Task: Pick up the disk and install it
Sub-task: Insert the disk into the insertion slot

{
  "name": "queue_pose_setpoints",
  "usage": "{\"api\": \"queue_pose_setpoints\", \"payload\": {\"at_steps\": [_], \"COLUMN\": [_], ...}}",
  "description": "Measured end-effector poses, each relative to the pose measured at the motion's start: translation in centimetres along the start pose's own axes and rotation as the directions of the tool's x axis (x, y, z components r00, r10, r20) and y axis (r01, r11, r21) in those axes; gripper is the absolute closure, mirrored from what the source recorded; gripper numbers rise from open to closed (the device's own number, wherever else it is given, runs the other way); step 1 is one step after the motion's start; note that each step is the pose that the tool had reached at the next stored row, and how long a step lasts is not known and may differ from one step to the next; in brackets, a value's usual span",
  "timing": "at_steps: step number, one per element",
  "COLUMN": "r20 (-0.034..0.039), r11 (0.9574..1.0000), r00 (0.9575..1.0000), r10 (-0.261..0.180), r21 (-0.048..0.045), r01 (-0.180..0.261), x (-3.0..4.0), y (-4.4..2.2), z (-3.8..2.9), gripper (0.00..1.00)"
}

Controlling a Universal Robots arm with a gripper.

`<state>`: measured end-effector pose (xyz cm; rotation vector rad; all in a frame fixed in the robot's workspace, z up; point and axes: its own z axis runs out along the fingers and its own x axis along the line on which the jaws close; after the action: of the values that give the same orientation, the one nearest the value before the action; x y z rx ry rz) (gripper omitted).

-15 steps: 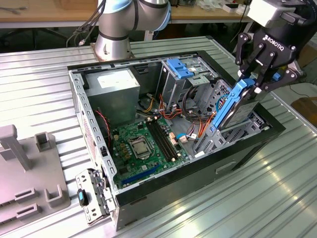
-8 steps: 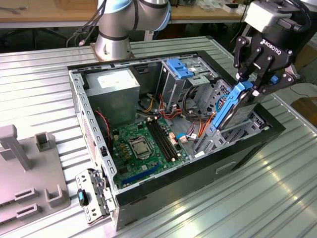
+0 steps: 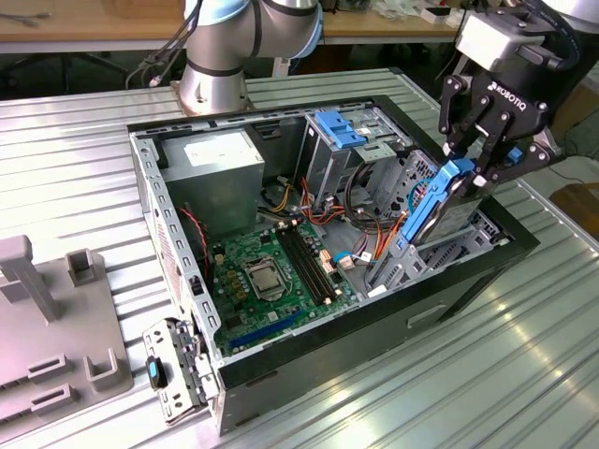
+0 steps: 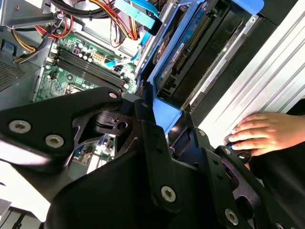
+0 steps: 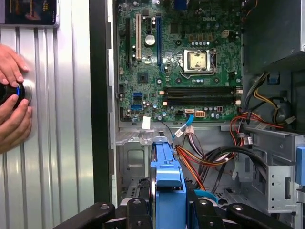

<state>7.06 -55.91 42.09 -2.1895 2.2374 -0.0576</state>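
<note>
Writing first: there is white lettering on the black body of my gripper [image 3: 468, 173], a white label [image 3: 213, 152] on the grey power-supply box [image 3: 220, 168], and fine white print across the green motherboard [image 5: 190, 62]. I leave all of it unread.

The arm's base [image 3: 215, 79] stands behind the open computer case [image 3: 374, 327]. The wrist reaches over the case's far end, and the gripper points down, tipped a little toward the interior. Its black fingers [image 5: 200, 210] are pressed onto the disk [image 3: 435, 201], pinching the bright blue carrier's upper end from both sides.

The disk hangs from the fingertips, on edge and tilted. Its lower end is down inside the case beside the grey drive cage [image 3: 374, 173]. I cannot tell whether it touches anything there. In the second wrist view the disk's [image 4: 190, 52] grey face and connector edge run away from the fingertips.

Below and beyond the gripper lie orange and black cables [image 5: 209, 157]. Off to the gripper's side, outside the case on the ribbed metal table [image 3: 449, 393], a person's hand [image 4: 259, 133] rests on a dark round controller [image 5: 14, 93] with a blue light.
</note>
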Motion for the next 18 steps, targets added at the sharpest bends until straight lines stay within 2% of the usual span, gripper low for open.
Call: {"api": "queue_pose_setpoints", "payload": {"at_steps": [16, 17, 18], "r20": [0.0000, 0.0001, 0.0000], "r11": [1.0000, 1.0000, 1.0000], "r00": [1.0000, 1.0000, 1.0000], "r10": [0.000, 0.000, 0.000], "r21": [0.0001, 0.0000, 0.0000], "r01": [0.000, 0.000, 0.000], "x": [0.04, 0.08, 0.10], "y": [0.05, 0.08, 0.09], "z": [1.62, 2.43, 2.94], "gripper": [0.63, 0.63, 0.63]}}
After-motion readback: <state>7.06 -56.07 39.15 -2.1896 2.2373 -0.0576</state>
